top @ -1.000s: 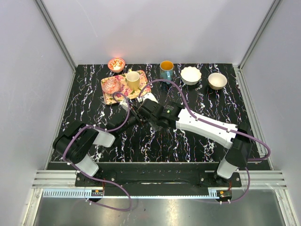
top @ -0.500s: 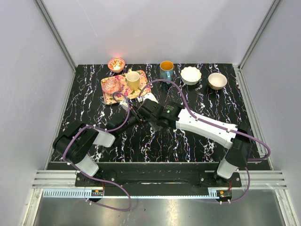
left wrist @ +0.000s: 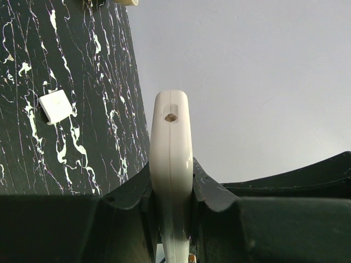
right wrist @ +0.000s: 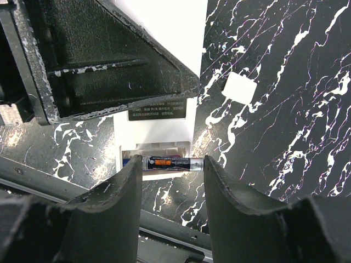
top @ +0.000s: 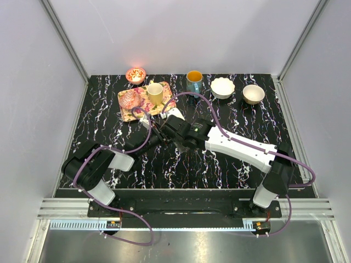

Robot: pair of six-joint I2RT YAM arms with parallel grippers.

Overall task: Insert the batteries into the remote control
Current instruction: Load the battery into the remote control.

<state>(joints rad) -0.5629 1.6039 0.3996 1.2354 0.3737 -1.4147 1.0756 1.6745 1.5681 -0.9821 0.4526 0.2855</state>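
Jaws of my right gripper [right wrist: 173, 164] stand half closed on a battery [right wrist: 174, 163], pinched end to end and lying crosswise over the open compartment at one end of the remote control [right wrist: 159, 129]. My left gripper [left wrist: 171, 205] is clamped tight on the remote's two faces. A small white cover [right wrist: 239, 87] lies on the black marbled table [right wrist: 296, 66] near the remote.

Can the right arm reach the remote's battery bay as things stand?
Likely yes: the right fingers hold a battery at the open bay; the left fingers grip the remote clear of it.
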